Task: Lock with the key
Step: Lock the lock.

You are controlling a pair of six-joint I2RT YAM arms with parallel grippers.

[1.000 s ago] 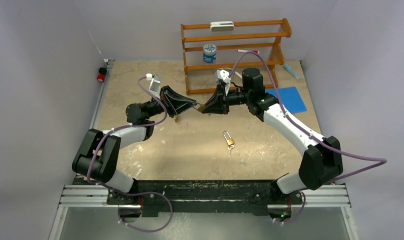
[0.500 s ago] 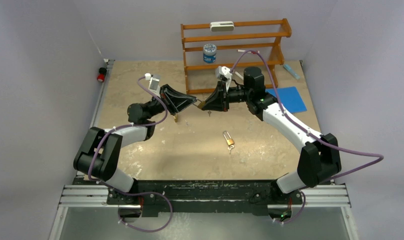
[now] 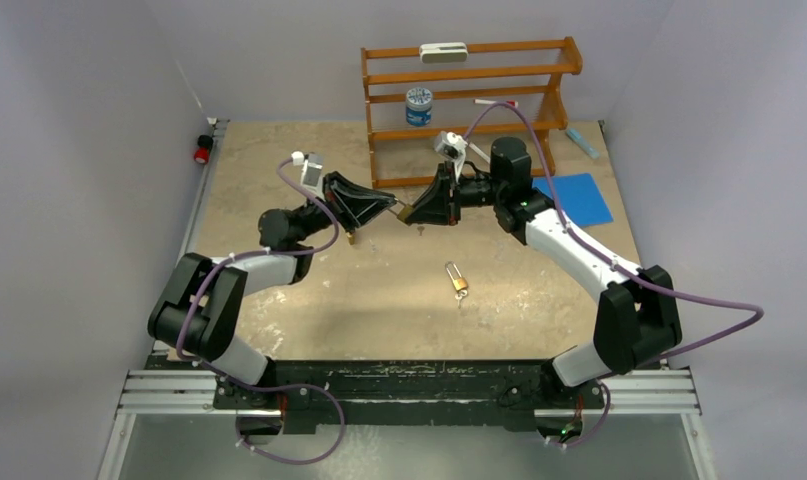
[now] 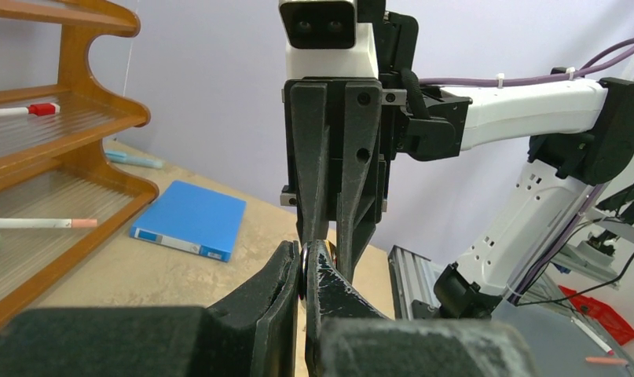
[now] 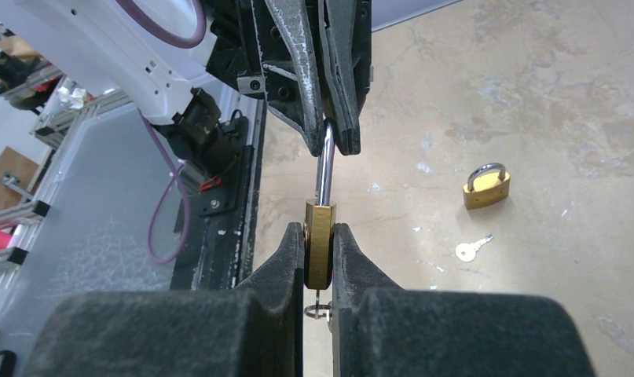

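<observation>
— Where was the padlock?

— Up in the air, just in front of the shelf. My right gripper was clamped on its brass body, and my left gripper was pinched tight on the shackle.

— How would it handle?

— Small, rigid, slick metal, I judged. Grip the flat faces or it twists.

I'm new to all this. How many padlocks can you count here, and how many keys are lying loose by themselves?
Padlocks: 3 (held padlock between left gripper and right gripper; small padlock and long-shackle padlock lying on the table)
Keys lying loose: 1 (key near the small padlock)
Total: 4
</observation>
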